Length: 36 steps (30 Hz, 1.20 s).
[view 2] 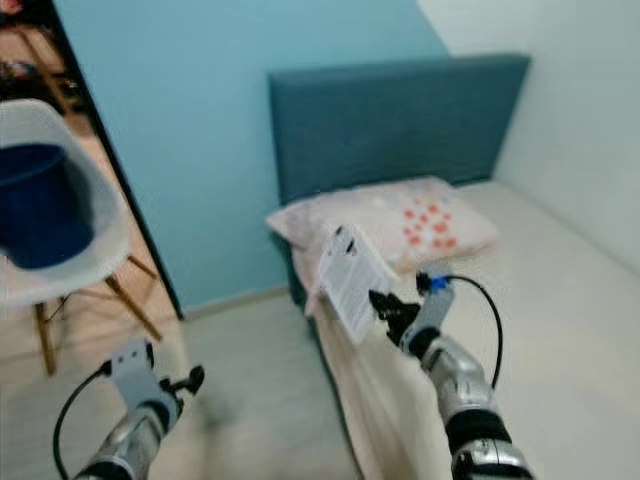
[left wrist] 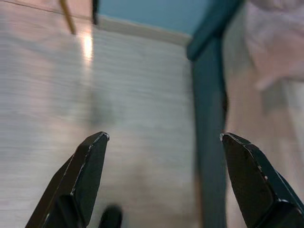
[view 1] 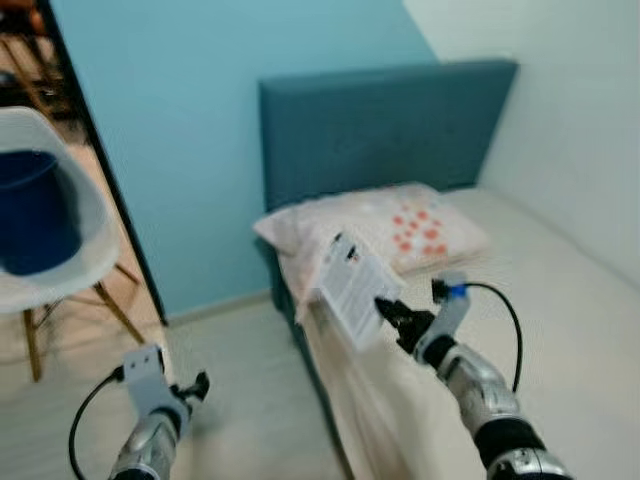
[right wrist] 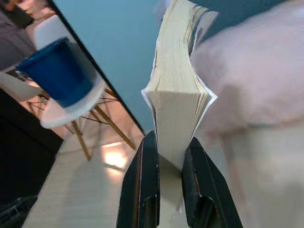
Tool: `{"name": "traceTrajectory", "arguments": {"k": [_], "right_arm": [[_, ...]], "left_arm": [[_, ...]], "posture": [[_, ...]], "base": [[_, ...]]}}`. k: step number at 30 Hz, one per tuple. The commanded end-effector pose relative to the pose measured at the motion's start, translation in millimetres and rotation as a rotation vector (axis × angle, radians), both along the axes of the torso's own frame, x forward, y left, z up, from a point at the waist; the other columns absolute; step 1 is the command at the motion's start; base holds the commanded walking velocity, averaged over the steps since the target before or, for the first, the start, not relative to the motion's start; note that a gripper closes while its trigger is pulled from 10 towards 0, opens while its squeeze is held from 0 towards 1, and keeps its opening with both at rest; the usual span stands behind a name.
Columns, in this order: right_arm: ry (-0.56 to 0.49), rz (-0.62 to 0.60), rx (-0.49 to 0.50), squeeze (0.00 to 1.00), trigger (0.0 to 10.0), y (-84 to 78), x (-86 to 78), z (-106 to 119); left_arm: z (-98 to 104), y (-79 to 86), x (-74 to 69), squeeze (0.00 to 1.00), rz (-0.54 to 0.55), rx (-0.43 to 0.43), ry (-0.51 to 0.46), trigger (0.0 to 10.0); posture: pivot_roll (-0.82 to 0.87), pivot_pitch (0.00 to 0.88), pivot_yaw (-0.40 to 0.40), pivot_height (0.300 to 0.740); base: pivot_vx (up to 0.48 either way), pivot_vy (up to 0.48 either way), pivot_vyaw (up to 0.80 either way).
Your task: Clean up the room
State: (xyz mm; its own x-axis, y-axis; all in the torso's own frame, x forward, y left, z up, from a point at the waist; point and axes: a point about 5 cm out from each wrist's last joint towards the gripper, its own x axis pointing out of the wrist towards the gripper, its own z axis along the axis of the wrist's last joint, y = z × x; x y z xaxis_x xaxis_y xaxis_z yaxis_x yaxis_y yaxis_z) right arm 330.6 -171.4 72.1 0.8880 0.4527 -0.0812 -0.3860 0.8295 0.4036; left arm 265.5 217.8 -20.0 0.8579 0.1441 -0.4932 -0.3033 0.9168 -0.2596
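The right gripper [right wrist: 166,164] clamps a book [right wrist: 178,99] between its 2 fingers, pages rising beyond the tips. The left gripper [left wrist: 164,137] is spread wide over floor [left wrist: 71,95].

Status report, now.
Right gripper clamped on book, held above bed edge. Left gripper open over floor. Nothing blocking.

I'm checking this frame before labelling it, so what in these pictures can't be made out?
- Book in the right tool: its cover print is too blurred in the eye views, and the right wrist view gives just its page edge.
- Blue bucket on the white chair: its contents are hidden by its own wall.
- Bed: its foot end is cut off by the frame edge.
- Left tool: open above bare floor.
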Motion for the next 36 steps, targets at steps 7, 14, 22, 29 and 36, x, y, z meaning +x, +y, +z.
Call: {"name": "traceTrajectory", "arguments": {"k": [7, 14, 22, 29, 36], "right_arm": [[0.094, -0.147, 0.126, 0.0, 10.0, -16.4, 3.8, -3.6], [0.172, -0.219, 0.19, 0.0, 10.0, -33.9, -3.6, -14.3], [0.279, -0.344, 0.319, 0.0, 10.0, -55.6, -23.6, -38.4], [0.39, -0.398, 0.38, 0.0, 10.0, -61.2, -37.6, -56.1], [0.465, -0.383, 0.327, 0.0, 10.0, -54.2, -45.2, -68.7]], "left_arm": [[7.9, -6.5, 10.4, 0.0, -0.072, 0.036, -0.028, 10.0], [13.7, -8.6, 17.4, 0.0, -0.065, 0.033, -0.051, 10.0], [23.0, -12.6, 26.1, 0.0, -0.123, 0.08, -0.099, 10.0], [29.1, -11.5, 29.6, 0.0, -0.188, 0.206, -0.119, 10.0], [34.8, -3.6, 32.4, 0.0, -0.181, 0.233, -0.14, 10.0]], "posture": [[-0.02, 0.009, -0.049, 0.74], [-0.02, 0.003, -0.05, 0.74], [-0.02, 0.0, -0.049, 0.74], [-0.01, 0.012, -0.041, 0.74], [0.0, 0.026, -0.032, 0.74]], "base": [[0.051, -0.131, 0.0], [0.0, -0.24, 0.0], [0.0, 0.0, 0.0], [0.0, 0.0, 0.0], [0.0, 0.0, 0.0]]}}
